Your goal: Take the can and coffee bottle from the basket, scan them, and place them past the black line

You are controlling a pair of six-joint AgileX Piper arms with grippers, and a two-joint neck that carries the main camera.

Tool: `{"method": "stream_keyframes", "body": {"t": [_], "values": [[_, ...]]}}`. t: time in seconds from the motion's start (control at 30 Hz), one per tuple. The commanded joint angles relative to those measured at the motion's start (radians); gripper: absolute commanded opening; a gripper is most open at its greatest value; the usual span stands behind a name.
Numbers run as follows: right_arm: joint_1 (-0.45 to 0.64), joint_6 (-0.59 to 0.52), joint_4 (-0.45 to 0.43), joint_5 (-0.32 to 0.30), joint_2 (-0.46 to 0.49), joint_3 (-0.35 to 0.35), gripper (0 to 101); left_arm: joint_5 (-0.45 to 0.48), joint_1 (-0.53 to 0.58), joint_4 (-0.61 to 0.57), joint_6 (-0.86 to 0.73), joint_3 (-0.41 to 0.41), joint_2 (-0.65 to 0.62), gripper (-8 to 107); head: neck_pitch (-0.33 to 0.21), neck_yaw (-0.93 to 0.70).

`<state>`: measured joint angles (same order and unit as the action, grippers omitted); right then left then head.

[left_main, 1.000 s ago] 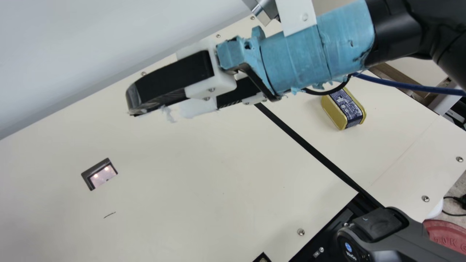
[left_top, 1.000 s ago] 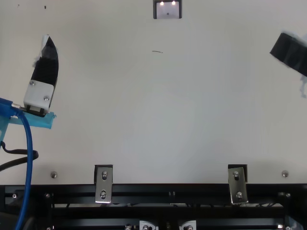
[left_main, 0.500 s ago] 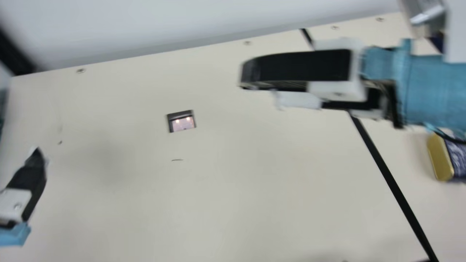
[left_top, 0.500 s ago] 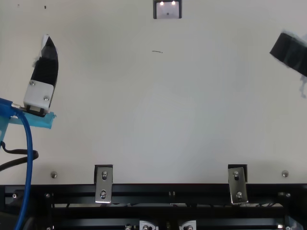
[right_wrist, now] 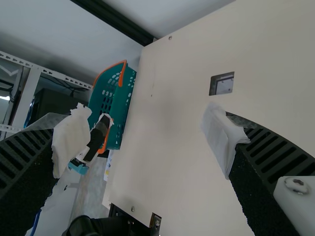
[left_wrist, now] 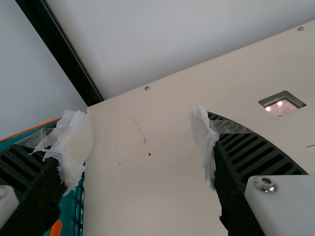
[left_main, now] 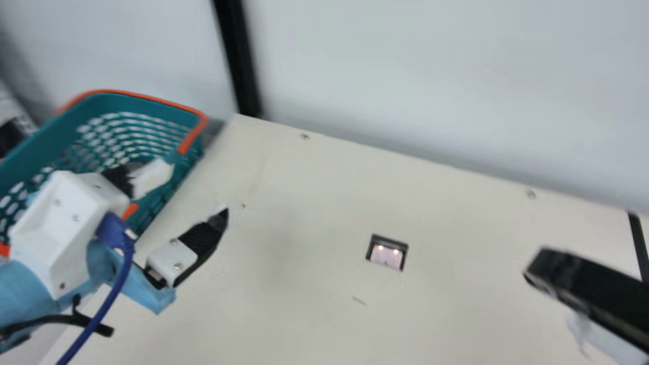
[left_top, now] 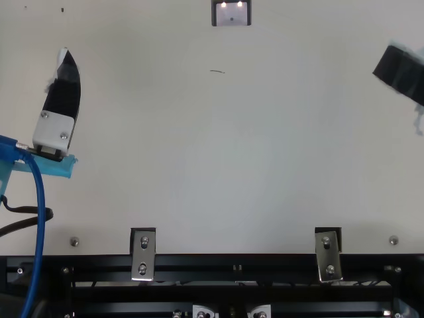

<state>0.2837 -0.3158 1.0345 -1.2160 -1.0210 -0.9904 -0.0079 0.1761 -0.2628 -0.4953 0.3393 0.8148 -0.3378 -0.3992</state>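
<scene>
In the main view my left gripper (left_main: 192,195) is open with nothing between its fingers, one finger over the near side of the teal basket (left_main: 175,109), the other over the table. The left wrist view shows the same gap between the fingers of my left gripper (left_wrist: 140,132). My right gripper (left_main: 590,294) hangs over the table at the main view's right edge; in the right wrist view my right gripper (right_wrist: 147,130) stands open and holds nothing. What lies in the basket cannot be made out. The black line (left_main: 638,241) runs at the far right, beyond the scanner window (left_main: 387,253).
The scanner window is set into the cream table (left_main: 284,304), between the two grippers. A pale wall rises behind the table, with a black post (left_main: 238,61) near its back left corner. A blue cable (left_main: 109,299) hangs from the left arm.
The neck camera has swung left, bringing the basket and more of the left arm into view, while the gold can has passed out past the right edge. Both arms hold still in the top view.
</scene>
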Motion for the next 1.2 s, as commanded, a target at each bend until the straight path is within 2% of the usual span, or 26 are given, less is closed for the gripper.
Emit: {"method": "stream_keyframes", "body": {"t": [0.0,0.13,0.37,0.93,1.17], "values": [[0.000,0.000,0.000,0.000,0.000,0.000,101,0.000,0.000,0.000,0.000,0.000,0.000,90,-0.047,-0.073],[0.000,0.000,0.000,0.000,0.000,0.000,101,0.000,0.000,0.000,0.000,0.000,0.000,90,-0.077,-0.185],[0.000,0.000,0.000,0.000,0.000,0.000,101,0.000,0.000,0.000,0.000,0.000,0.000,90,-0.094,-0.310],[0.000,0.000,0.000,0.000,0.000,0.000,101,-0.002,0.001,0.024,0.029,0.003,0.005,90,-0.096,-0.322],[0.000,0.000,0.000,0.000,0.000,0.000,101,-0.013,-0.025,0.061,0.113,0.086,0.099,90,-0.096,-0.322]]}}
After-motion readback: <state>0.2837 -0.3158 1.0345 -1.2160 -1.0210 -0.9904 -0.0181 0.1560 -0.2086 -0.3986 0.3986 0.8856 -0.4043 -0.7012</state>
